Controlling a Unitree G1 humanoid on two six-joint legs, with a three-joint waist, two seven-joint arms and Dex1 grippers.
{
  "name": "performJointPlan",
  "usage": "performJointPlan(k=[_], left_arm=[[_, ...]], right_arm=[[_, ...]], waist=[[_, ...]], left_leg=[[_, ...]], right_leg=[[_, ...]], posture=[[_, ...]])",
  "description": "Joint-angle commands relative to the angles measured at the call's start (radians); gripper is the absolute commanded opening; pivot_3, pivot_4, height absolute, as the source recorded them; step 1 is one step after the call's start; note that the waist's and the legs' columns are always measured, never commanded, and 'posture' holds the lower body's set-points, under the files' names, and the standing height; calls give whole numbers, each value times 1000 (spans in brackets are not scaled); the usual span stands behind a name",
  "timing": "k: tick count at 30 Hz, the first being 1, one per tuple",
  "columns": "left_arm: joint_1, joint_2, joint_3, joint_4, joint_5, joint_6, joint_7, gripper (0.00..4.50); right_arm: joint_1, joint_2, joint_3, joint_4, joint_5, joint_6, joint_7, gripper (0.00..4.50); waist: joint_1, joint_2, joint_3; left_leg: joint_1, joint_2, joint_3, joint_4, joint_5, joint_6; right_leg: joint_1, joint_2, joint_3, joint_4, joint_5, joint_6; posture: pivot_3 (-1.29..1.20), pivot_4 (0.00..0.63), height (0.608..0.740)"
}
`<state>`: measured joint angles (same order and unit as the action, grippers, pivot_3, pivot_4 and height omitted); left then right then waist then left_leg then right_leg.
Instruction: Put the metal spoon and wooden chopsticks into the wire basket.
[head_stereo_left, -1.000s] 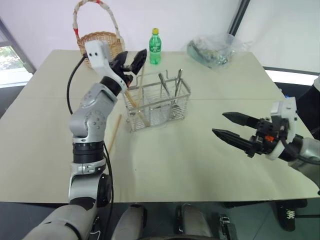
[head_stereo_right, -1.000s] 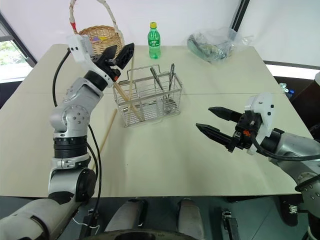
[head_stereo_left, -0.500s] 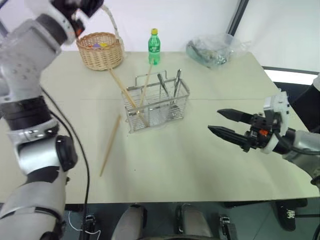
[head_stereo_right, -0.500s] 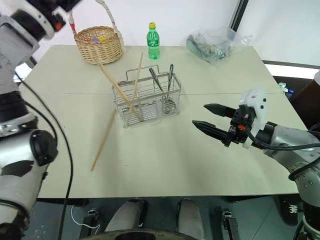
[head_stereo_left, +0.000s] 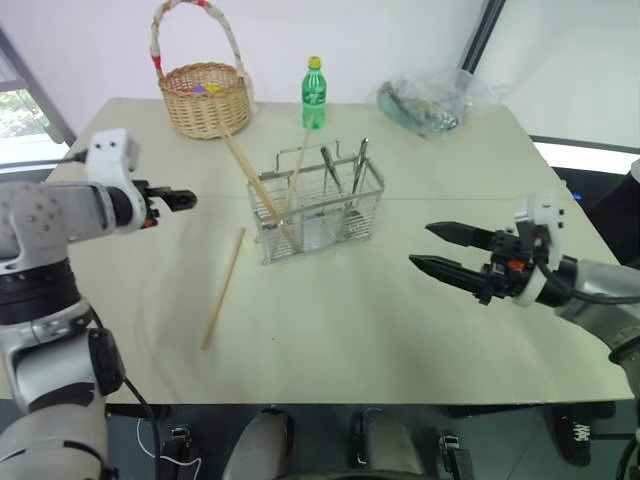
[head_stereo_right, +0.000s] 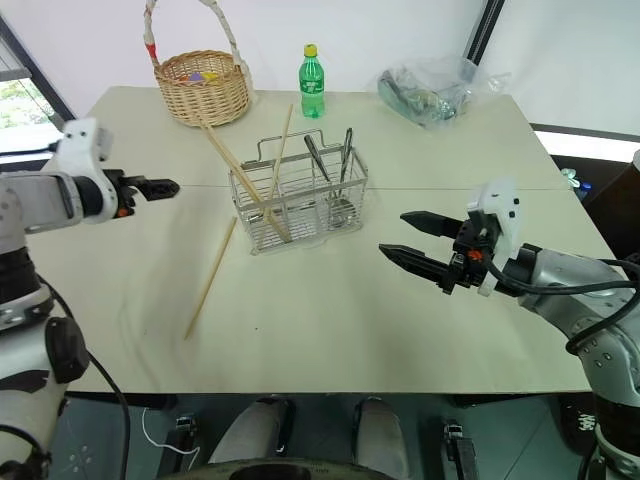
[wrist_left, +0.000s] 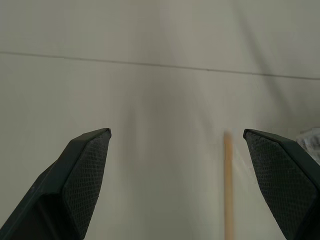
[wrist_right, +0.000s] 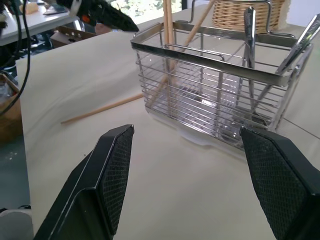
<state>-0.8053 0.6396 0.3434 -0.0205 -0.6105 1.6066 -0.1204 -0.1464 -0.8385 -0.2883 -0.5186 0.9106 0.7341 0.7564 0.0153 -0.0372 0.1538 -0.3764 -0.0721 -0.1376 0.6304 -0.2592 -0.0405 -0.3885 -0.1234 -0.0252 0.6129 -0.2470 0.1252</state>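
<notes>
The pale tabletop (head_stereo_left: 400, 330) carries everything, and the wire basket (head_stereo_left: 318, 208) near its middle is my landmark; behind the wire basket and off to the left stands a wicker basket (head_stereo_left: 206, 96) with a tall arched handle; behind it to the right lies a crumpled clear plastic bag (head_stereo_left: 430, 100); straight behind it stands a green bottle (head_stereo_left: 313, 93). Two wooden chopsticks (head_stereo_left: 262, 195) lean inside the left end of the wire basket, crossing each other and poking out above its rim; a third chopstick (head_stereo_left: 223, 288) lies flat on the tabletop just left of the wire basket; metal utensils (head_stereo_left: 343, 180) stand in its right-hand compartments, though I cannot pick out the metal spoon among them. The left tool (head_stereo_left: 178, 199) hovers well left of the wire basket, fingers spread and empty; the right tool (head_stereo_left: 438, 250) hangs to the right of the wire basket, pointing toward it, fingers parted and holding nothing.
</notes>
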Motion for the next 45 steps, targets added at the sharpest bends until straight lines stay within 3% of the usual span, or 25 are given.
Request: performJointPlan(k=[1,8,14,21,24,31,32,39,45], left_arm=[[21,-21,-69,-31,-53,8,-17,4475],[37,-30,-235,12,-7,3,-56,4475],[-7,-51,-392,184,81,-128,-142,4475],[-57,-79,-487,353,175,-261,-248,4475],[-68,-95,-475,385,194,-283,-271,3737],[-89,-108,-449,419,237,-301,-291,336],[-92,-110,-440,423,243,-303,-287,46],[-110,-100,-364,435,279,-310,-243,46],[-137,-45,-202,426,300,-397,-173,46]], right_arm=[[2,20,3,-19,-15,-24,-6,3486],[41,30,-15,-63,-7,-20,-15,3486],[112,-1,-66,-117,6,-27,29,3486],[168,-28,-110,-169,16,-26,41,3486],[192,-27,-124,-192,22,-26,37,3486],[205,-34,-105,-200,-2,-43,50,3486],[199,-35,-101,-195,-4,-45,51,3486],[182,-38,-78,-178,-20,-58,66,3486],[152,-41,-71,-156,-31,-73,85,3486]], waist=[[-2,0,0],[-2,1,0],[2,2,0],[4,9,-5],[4,10,-5],[26,9,-5],[26,9,-5],[24,9,-5],[20,6,-3]], left_leg=[[0,0,0,0,0,0],[-2,0,1,0,0,0],[-3,0,1,0,0,0],[-1,0,2,0,0,0],[0,0,2,0,0,0],[-1,-1,3,0,0,1],[-1,-1,3,0,-1,1],[-2,-1,2,0,-1,2],[-4,0,2,0,-1,2]], right_leg=[[0,0,0,0,0,0],[-4,0,1,0,0,0],[-3,-1,1,0,0,0],[0,-2,0,-1,0,0],[0,-3,0,-1,0,0],[-1,-4,-1,-1,0,1],[-1,-4,-1,-1,0,1],[-1,-4,-2,-1,-1,1],[-4,-2,-2,-1,-1,1]], posture=[[0,150,674],[0,150,674],[0,150,674],[0,150,674],[0,150,674],[0,150,674],[0,150,674],[0,150,674],[0,150,674]])
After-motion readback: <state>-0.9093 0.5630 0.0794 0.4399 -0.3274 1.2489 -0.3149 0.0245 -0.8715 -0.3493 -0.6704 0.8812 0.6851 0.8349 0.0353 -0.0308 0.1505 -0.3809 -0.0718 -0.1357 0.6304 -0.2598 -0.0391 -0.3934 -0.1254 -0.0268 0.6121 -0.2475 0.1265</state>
